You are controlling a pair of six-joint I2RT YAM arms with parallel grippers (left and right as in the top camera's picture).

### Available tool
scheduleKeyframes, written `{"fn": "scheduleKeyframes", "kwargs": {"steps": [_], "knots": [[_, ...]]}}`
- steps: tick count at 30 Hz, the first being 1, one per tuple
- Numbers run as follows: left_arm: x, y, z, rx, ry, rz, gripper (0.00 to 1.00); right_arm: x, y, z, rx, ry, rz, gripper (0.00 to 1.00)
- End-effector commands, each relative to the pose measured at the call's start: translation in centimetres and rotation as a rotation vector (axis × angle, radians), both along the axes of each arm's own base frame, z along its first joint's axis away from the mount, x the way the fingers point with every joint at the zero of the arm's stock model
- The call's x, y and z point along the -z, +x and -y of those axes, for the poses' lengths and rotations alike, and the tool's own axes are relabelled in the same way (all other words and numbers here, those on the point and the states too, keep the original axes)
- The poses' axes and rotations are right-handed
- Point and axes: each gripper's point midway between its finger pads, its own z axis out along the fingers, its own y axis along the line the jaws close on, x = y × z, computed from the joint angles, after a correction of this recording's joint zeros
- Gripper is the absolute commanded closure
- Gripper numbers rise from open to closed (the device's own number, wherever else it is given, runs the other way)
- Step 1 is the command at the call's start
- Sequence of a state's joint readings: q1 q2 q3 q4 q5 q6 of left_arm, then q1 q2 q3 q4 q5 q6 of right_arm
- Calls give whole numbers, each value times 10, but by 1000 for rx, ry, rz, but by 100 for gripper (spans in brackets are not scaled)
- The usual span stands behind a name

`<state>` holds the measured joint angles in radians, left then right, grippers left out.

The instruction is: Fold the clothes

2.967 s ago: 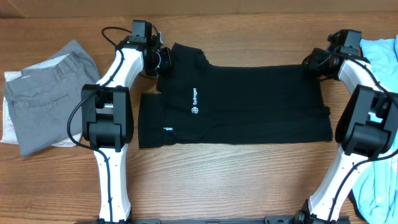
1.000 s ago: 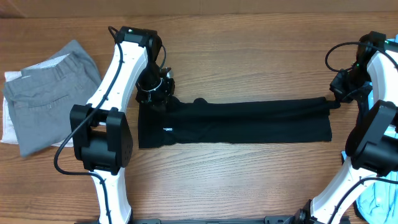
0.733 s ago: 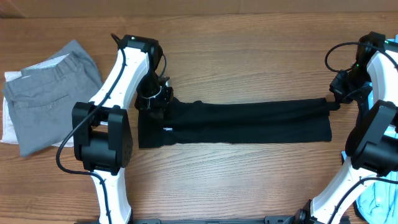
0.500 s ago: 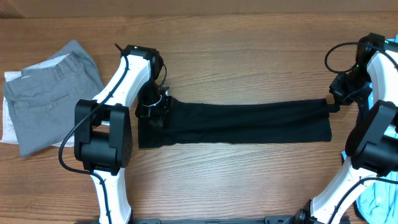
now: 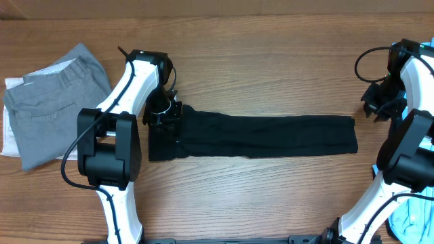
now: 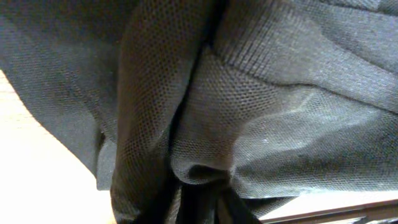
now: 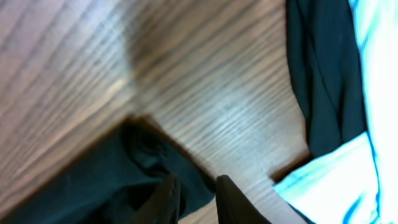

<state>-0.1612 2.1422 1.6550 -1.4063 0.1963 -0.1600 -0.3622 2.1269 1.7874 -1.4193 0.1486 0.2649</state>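
Observation:
A black shirt (image 5: 258, 135) lies folded into a long strip across the middle of the wooden table. My left gripper (image 5: 163, 116) is on the strip's left end. In the left wrist view black fabric (image 6: 249, 106) fills the frame and bunches between my fingers (image 6: 199, 202), which are slightly open around it. My right gripper (image 5: 373, 107) is just off the strip's right end, above bare wood. In the right wrist view its fingers (image 7: 196, 190) are apart and empty, with the shirt's edge (image 7: 93, 180) below left.
Grey trousers (image 5: 54, 102) lie folded on a white garment (image 5: 9, 132) at the far left. Light blue cloth lies at the right edge (image 5: 415, 203) and the back right corner (image 5: 424, 51); it also shows in the right wrist view (image 7: 373, 93).
The shirt's far half has been brought forward onto the near half, making a strip. My right gripper has let go of the right end and moved off it. My left gripper came forward.

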Motion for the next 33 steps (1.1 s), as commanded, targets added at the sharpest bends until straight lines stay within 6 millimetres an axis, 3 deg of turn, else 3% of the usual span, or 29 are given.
{"fn": "scheduleKeyframes", "kwargs": {"steps": [1, 7, 9, 12, 17, 24, 30, 33], "knots": [[-10, 1, -7, -9, 16, 33, 66, -8, -3, 5, 8, -24, 7, 71], [-21, 1, -7, -6, 10, 49, 64, -3, -8, 0, -8, 3, -12, 47], [-39, 9, -4, -13, -10, 127, 64, 4, -2, -14, -86, 103, 29, 45], [-64, 20, 2, -19, -52, 243, 62, 8, 0, -13, -85, 116, 44, 44], [-80, 24, 15, -48, -96, 301, 53, 9, 1, -17, -111, 175, 69, 43], [-56, 17, 41, 0, -114, 285, 52, 15, -6, -25, -177, 237, 59, 44], [-25, -1, 38, -21, -95, 228, 52, 43, -31, -41, -188, 308, -5, 45], [-11, -14, 35, -22, -87, 191, 53, 46, -38, -46, -182, 331, -24, 52]]}}
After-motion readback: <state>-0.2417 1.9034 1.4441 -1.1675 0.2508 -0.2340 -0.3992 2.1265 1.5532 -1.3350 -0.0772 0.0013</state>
